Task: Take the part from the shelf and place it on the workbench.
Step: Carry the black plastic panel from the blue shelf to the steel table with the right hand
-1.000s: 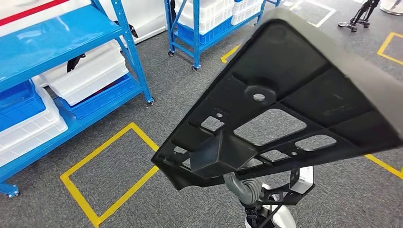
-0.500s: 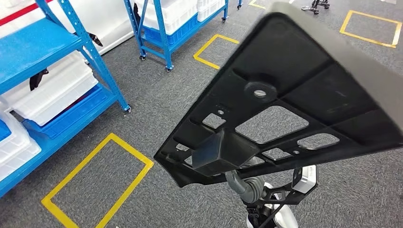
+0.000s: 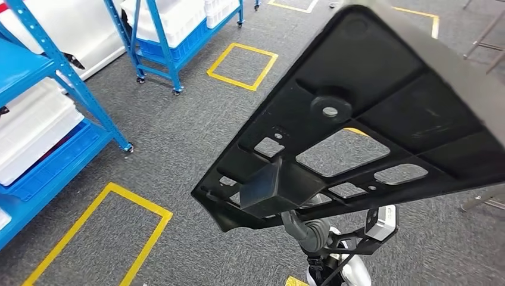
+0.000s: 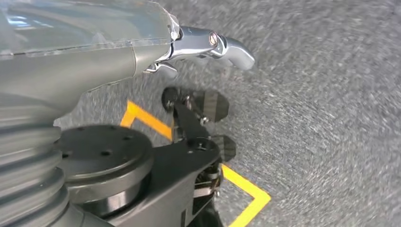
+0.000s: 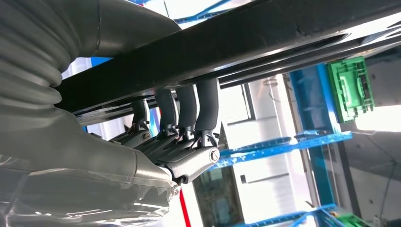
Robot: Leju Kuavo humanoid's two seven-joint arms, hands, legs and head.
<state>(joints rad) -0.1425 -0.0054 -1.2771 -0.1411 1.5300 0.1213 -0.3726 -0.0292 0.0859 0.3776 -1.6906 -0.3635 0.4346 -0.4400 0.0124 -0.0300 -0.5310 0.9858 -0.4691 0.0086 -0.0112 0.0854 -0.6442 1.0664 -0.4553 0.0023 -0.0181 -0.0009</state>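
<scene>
A: The part sits high and close under the head camera, running from about seven o'clock up to one o'clock: a broad black plastic panel, ribbed, cut with openings.

B: And the right hand has it. In the wrist view the dark fingers are curled up against the panel's edge, clamped on it.

A: How will it handle?

B: Light for its size, I'd judge, and stiff with those ribs. But it's wide and held at one edge, so it could lever and swing. A hold near a rib or along the thick rim seems safest; the thin bridges between cut-outs look like the weak spots.

A: The left hand?

B: Hanging over the carpet, holding nothing; its fingers are spread open.

A: What's changed in the last second?

B: The whole scene has slid. The blue shelves have drifted out toward nine and ten o'clock, the yellow floor squares have shifted, so the camera is turning. The panel keeps its place in view. No workbench yet.
</scene>
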